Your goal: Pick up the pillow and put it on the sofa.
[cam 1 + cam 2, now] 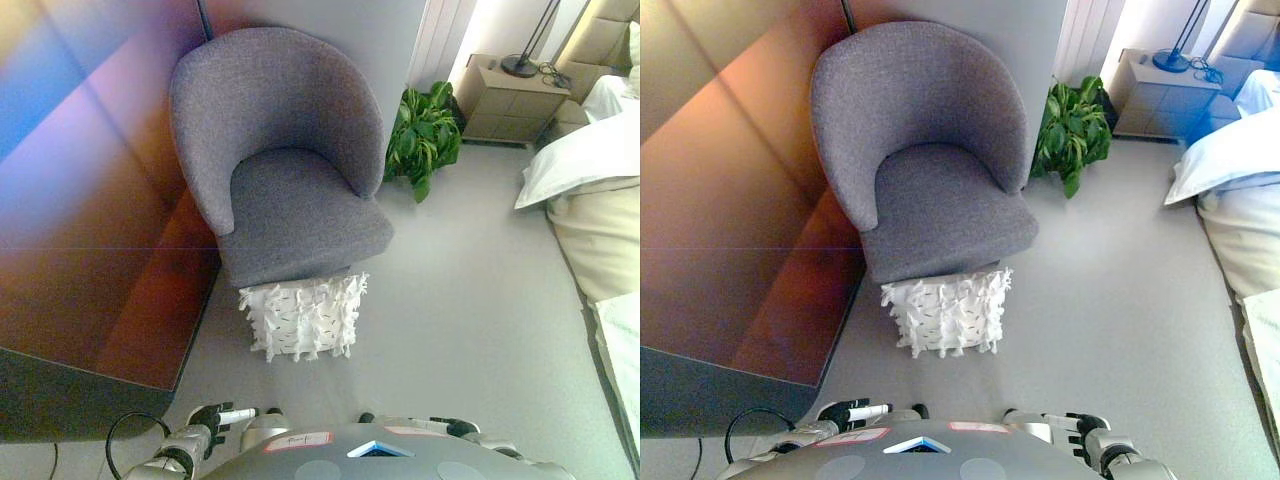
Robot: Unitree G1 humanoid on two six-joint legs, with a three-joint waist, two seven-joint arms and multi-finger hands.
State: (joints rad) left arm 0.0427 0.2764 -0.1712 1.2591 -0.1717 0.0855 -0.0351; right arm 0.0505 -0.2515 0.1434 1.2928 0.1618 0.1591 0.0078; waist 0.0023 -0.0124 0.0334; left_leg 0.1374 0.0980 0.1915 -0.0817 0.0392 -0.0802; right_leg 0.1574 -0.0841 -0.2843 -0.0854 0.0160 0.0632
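A white fringed pillow (303, 317) stands on the grey floor, leaning against the front of a grey armchair (300, 210) whose seat is bare. Both my hands hang low at the bottom edge, well short of the pillow. My left hand (215, 417) shows at the lower left with its fingers straight and holding nothing. At the lower right, my right hand (1082, 428) has relaxed fingers and is also empty.
A reddish wooden panel (100, 220) runs along the left beside the chair. A green potted plant (425, 135) stands right of the chair. Behind it sits a nightstand (510, 100) with a lamp base (520, 66). A bed with white bedding (590, 190) fills the right edge.
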